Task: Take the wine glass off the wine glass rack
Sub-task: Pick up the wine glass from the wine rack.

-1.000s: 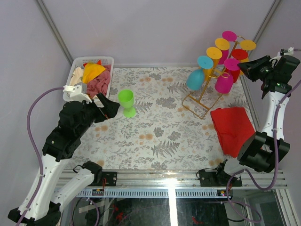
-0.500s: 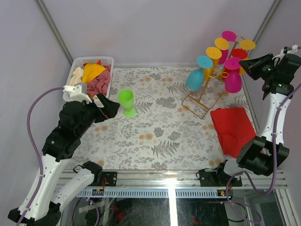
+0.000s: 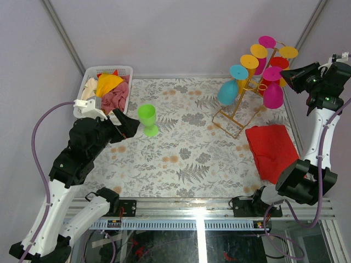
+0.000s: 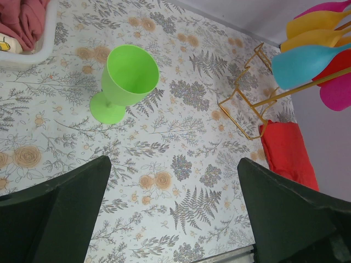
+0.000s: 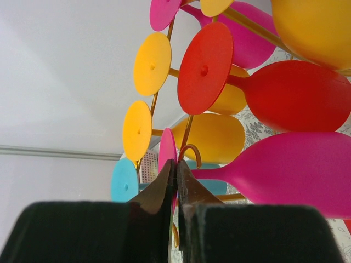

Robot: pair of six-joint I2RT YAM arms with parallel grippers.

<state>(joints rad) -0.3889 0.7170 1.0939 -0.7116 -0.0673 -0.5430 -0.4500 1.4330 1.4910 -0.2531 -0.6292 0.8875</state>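
Note:
The gold wire wine glass rack [image 3: 236,116] stands at the far right and carries several coloured wine glasses hung by their feet. My right gripper [image 3: 286,79] is shut on the round foot of a pink wine glass [image 3: 272,93] at the rack's near right side. In the right wrist view the fingertips [image 5: 167,174] pinch that pink foot [image 5: 166,150] beside a curled rack hook [image 5: 193,149], with the pink bowl [image 5: 299,172] to the right. My left gripper [image 3: 125,126] is open and empty beside a green wine glass [image 3: 147,119] standing upright on the table.
A white slatted basket [image 3: 88,82] with cloths stands at the far left. A red cloth [image 3: 271,149] lies near the right front. Blue [image 3: 227,92], yellow [image 3: 249,63] and red [image 3: 278,63] glasses hang on the rack close to the pink one.
My right gripper has risen a little with the pink glass's foot in it, so the pink glass has shifted right and slightly away. The left arm has not moved.

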